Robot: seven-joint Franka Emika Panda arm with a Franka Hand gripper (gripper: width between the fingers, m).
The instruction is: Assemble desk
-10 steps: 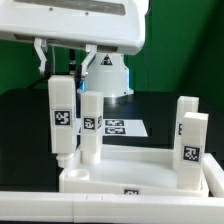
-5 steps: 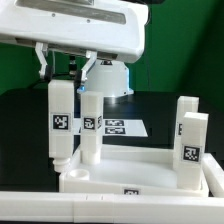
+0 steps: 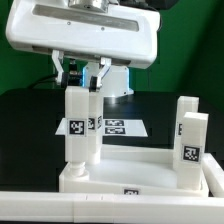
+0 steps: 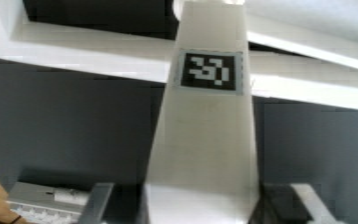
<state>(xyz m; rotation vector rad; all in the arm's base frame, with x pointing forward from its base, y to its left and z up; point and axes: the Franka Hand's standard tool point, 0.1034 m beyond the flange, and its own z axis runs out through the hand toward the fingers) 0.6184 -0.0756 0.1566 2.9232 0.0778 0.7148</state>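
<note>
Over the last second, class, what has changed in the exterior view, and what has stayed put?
The gripper carried its leg toward the exterior view's right, now just in front of the second leg on the tabletop. Its grip held. The two right legs, the tabletop and marker board stayed.

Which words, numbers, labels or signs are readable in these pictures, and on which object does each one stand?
No words, brand names or numbers can be read.
Held leg: a black-and-white square marker, a pattern only, no text.
Other legs: the same kind of square markers, no text.
Tabletop panel: a small marker on the front rim, too small to read.
Marker board: several square markers, no letters.
</note>
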